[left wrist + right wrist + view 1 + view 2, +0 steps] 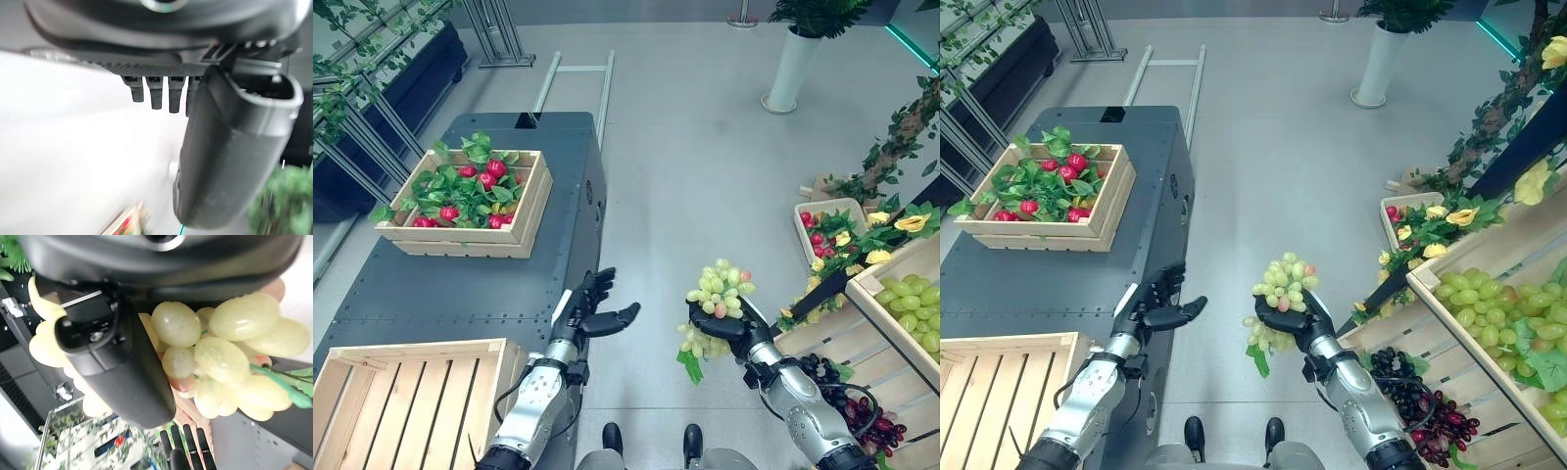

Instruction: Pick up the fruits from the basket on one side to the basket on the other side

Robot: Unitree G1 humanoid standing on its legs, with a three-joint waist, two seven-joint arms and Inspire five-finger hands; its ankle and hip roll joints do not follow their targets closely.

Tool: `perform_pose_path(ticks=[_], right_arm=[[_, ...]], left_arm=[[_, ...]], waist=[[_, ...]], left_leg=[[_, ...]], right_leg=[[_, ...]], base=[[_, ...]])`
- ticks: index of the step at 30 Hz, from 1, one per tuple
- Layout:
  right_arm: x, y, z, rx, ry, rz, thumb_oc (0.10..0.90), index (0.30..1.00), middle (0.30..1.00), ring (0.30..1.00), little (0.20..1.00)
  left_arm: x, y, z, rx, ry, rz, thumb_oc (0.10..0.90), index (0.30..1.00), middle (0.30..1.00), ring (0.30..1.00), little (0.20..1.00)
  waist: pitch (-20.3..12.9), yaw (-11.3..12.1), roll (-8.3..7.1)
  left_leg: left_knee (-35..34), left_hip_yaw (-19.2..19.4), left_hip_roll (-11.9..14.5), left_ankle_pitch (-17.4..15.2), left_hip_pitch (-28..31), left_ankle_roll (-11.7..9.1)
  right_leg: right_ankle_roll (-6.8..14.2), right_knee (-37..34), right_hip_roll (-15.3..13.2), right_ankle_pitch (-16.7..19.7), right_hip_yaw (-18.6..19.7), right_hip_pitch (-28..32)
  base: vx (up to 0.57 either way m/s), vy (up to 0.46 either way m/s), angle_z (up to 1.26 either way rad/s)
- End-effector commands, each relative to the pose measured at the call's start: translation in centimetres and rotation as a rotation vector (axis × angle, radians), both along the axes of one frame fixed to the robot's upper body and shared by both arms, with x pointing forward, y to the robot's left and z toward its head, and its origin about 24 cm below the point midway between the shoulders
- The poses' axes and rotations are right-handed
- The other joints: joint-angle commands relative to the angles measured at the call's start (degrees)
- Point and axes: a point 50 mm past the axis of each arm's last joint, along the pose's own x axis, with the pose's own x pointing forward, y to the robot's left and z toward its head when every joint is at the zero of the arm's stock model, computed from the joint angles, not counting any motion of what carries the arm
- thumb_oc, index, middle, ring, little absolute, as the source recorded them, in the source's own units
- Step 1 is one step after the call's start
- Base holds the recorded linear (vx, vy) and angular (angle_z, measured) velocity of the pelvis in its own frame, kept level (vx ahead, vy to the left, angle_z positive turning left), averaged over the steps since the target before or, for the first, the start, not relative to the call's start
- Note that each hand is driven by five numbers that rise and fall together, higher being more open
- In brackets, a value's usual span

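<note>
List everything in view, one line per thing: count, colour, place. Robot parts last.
Grape bunch: one, green, held in the right hand over the floor.
Empty crate: one, pale wood, near left on the dark table.
Red fruit crate: one, pale wood, leafy, far on that table.
Green grapes: a heap, in the wooden bin at right.
Dark grapes: a heap, purple-black, lower bin at right.
Planter: one, white, far on the floor.
Left hand: dark, open, holding nothing.
Right hand: dark, curled round the bunch.
</note>
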Motion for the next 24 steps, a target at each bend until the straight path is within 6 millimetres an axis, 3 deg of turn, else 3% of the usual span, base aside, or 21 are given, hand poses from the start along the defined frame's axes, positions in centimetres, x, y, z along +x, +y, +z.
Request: perform_pose_path(ticks=[1,4,6,8,9,11,15,24], right_arm=[[2.1,2.1,6.4,0.147,-0.335,0.178,0.4,0.3,0.3,0.3,0.3],[2.1,2.1,6.5,0.131,-0.339,0.232,0.4,0.3,0.3,0.3,0.3],[2.2,2.4,7.1,0.124,-0.363,0.275,0.4,0.3,0.3,0.3,0.3],[2.3,2.7,7.6,0.128,-0.376,0.273,0.4,0.3,0.3,0.3,0.3],[2.6,2.5,8.1,0.122,-0.389,0.241,0.4,0.3,0.3,0.3,0.3],[3.1,2.3,8.4,0.162,-0.379,0.21,0.4,0.3,0.3,0.3,0.3],[1.6,2.3,6.9,0.164,-0.336,0.238,0.4,0.3,0.3,0.3,0.3],[0.8,1.8,5.9,0.151,-0.29,0.189,0.4,0.3,0.3,0.3,0.3]], left_arm=[[1.2,0.9,3.7,-0.065,-0.235,0.13,0.8,0.9,0.9,0.9,0.9],[1.2,0.9,3.7,-0.054,-0.242,0.141,0.8,0.9,0.9,0.9,0.9],[1.4,1.0,4.0,-0.045,-0.255,0.141,0.8,0.9,0.9,0.9,0.9],[2.1,0.6,4.4,-0.024,-0.258,0.112,0.8,0.9,0.9,0.9,0.9],[2.8,0.1,4.7,-0.025,-0.261,0.084,0.8,0.9,0.9,0.9,0.9],[3.7,-0.3,5.2,-0.008,-0.273,0.075,0.8,0.9,0.9,0.9,0.9],[2.5,0.7,4.4,-0.023,-0.251,0.114,0.8,0.9,0.9,0.9,0.9],[2.0,0.8,3.9,-0.005,-0.236,0.096,0.8,0.9,0.9,0.9,0.9]], waist=[[-4.82,1.13,-5.84],[-5.06,0.91,-5.89],[-5.54,0.99,-4.8],[-5.8,0.55,-3.15],[-5.83,0.22,-2.9],[-5.34,-0.6,-2.93],[-6.08,-2.06,-1.69],[-6.34,-3.0,-2.55]], left_leg=[[22.44,-3.69,-7.08,-11.89,-9.14,2.89],[24.62,-7.76,-7.6,-13.38,-7.49,4.34],[13.11,-14.33,-7.54,-11.83,-3.93,4.25],[4.29,-16.28,-8.02,-9.3,-1.74,4.06],[3.41,-16.38,-7.47,-8.0,-2.16,3.69],[3.95,-17.73,-8.69,-8.25,-2.24,4.28],[0.89,-14.27,-8.41,-8.55,0.0,5.72],[-0.53,-11.08,-9.05,-9.39,1.58,6.91]], right_leg=[[-2.63,2.38,-2.18,-3.99,-1.82,3.77],[-2.43,4.63,-2.35,-3.74,1.38,1.75],[-1.86,6.86,-1.53,-5.0,4.18,0.13],[-0.63,10.08,-1.52,-5.9,3.4,-1.6],[-0.26,10.43,-1.82,-6.67,2.77,-2.46],[0.75,10.04,-2.85,-4.5,3.77,-4.18],[1.64,6.98,-2.7,-3.06,6.31,-3.99],[3.58,2.1,-3.27,1.46,8.52,-3.71]], base=[[-0.07,0.106,-0.59],[-0.05,0.218,-0.47],[-0.06,0.322,-0.42],[-0.12,0.323,-0.7],[-0.2,0.286,-0.73],[-0.15,0.282,-0.51],[-0.01,0.185,-0.3],[-0.04,0.091,-0.19]])
